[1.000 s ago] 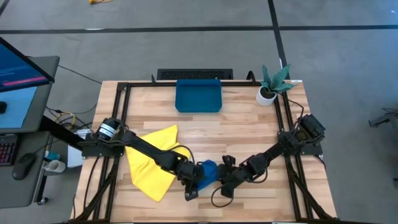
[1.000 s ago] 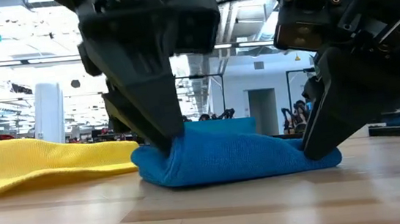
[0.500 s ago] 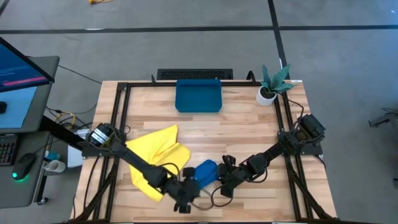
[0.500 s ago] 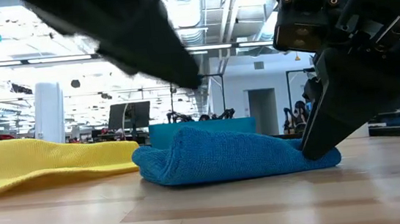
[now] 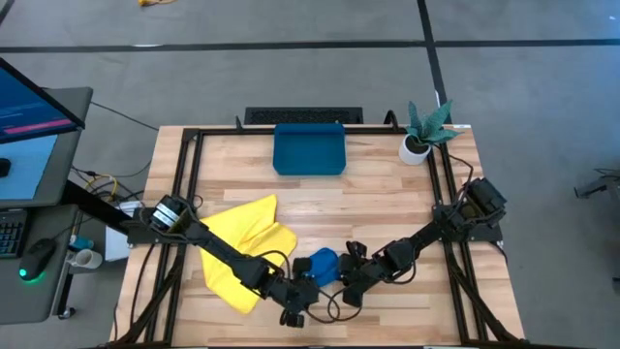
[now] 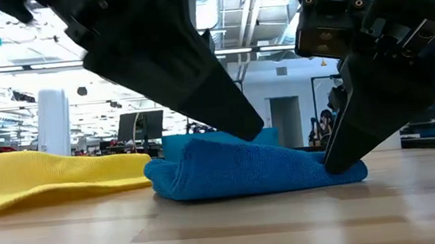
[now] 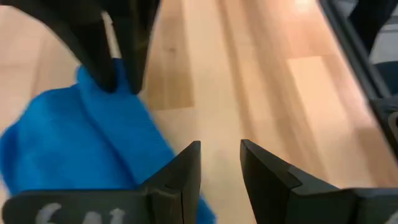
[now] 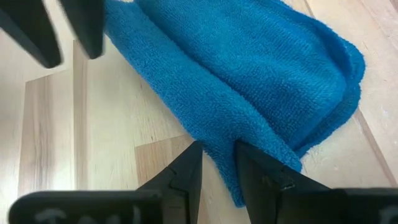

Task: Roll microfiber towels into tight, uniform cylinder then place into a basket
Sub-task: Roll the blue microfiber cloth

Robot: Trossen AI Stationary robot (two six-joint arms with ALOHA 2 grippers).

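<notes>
The blue towel (image 5: 323,265) lies on the table as a loose, flattened roll, near the front centre; it also shows in the low view (image 6: 246,167). My right gripper (image 5: 341,275) is shut on its right end. My left gripper (image 5: 304,295) is open by a narrow gap and empty, just on the near-left side of the roll (image 7: 74,143). The yellow towel (image 5: 242,252) lies spread and rumpled on the table under my left arm. The teal basket (image 5: 309,150) stands at the far centre. My right gripper pinches a thick folded edge (image 8: 249,146) at the roll's right end between its two fingers. The fingers (image 6: 341,154) slant down from the table's right. The towel lies flat on the table, slack.
A small white pot with a green plant (image 5: 418,143) stands at the far right corner. Black frame rails (image 5: 184,174) run along the table's sides. Bare wood lies between the towels and the basket.
My left gripper has let go of the blue towel's left end, risen and drawn back toward the table's near edge, then come a little way back toward the roll. The towel has stayed in place. My right gripper has kept its hold.
</notes>
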